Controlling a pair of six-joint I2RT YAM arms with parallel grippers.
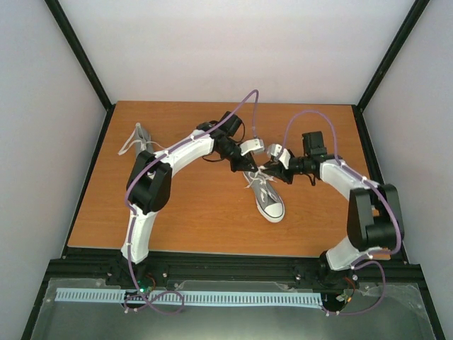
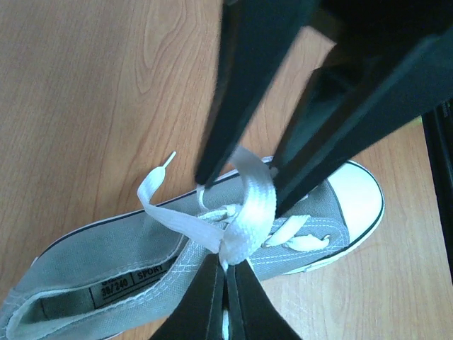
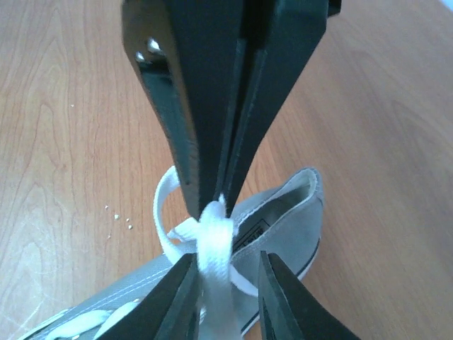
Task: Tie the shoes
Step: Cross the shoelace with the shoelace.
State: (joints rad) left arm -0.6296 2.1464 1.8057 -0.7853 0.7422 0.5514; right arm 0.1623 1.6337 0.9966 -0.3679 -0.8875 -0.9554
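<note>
One grey sneaker (image 1: 270,201) with a white toe cap lies mid-table, toe toward the near edge. It also shows in the left wrist view (image 2: 106,248) and the right wrist view (image 3: 283,219). My left gripper (image 1: 236,167) hangs over its tongue, shut on a bunched loop of white lace (image 2: 244,212) held above the shoe (image 2: 228,268). My right gripper (image 1: 267,170) faces it from the right, fingers open, straddling the same lace (image 3: 216,262) just below the left pinch (image 3: 225,301). The second sneaker (image 1: 139,137) lies at the far left, partly hidden behind the left arm.
The wooden table (image 1: 205,219) is bounded by a black frame and white walls. A few white crumbs (image 3: 117,217) lie on the wood beside the shoe. Purple cables loop over both arms.
</note>
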